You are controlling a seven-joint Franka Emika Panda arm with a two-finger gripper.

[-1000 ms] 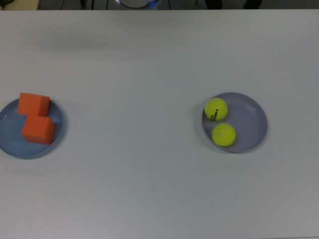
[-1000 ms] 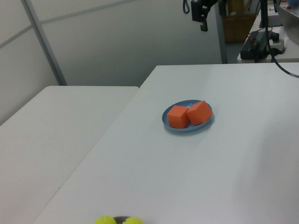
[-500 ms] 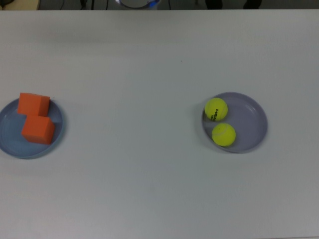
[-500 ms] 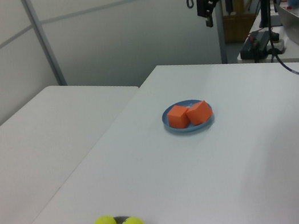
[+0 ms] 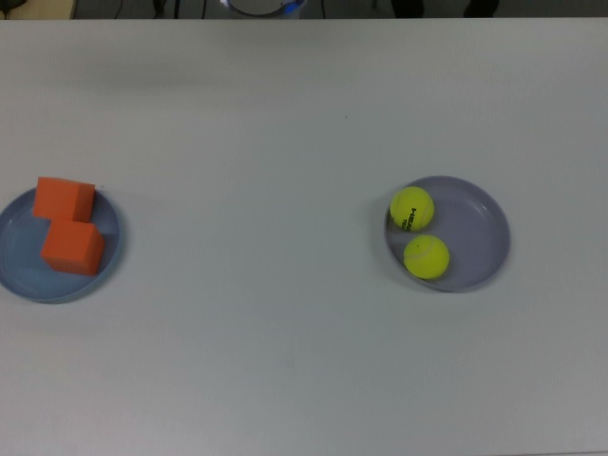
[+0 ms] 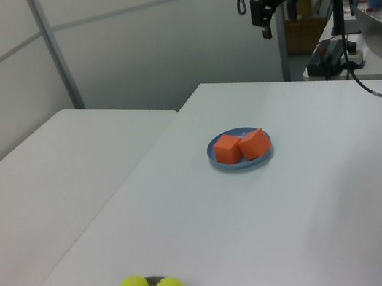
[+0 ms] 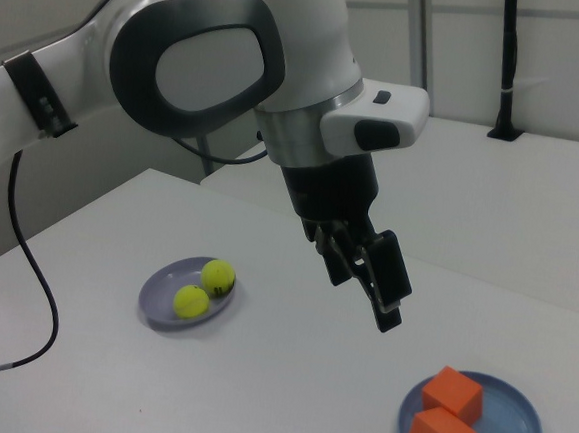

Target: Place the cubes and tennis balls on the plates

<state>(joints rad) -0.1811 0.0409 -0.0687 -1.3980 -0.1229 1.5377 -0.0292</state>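
Two orange cubes [image 5: 65,199] [image 5: 72,247] lie side by side on the light blue plate [image 5: 19,280] at the top view's left. Both tennis balls [image 5: 411,208] [image 5: 426,256] rest on the lavender plate [image 5: 480,228] at the top view's right. My gripper [image 7: 363,301] hangs high over the table, between the plates in the right view, open and holding nothing. The left view shows the gripper [image 6: 263,19] far above and behind the cubes [image 6: 240,147]. It is out of the top view.
The white table [image 5: 256,142] spreads wide between the plates. A second white table [image 6: 41,177] adjoins it on the left view's left. A bench with a laptop and cables [image 6: 371,30] stands at the left view's right. A black cable [image 7: 23,286] hangs by the arm.
In the left view the gripper has shifted slightly to the right. Cubes, balls and plates have not moved.
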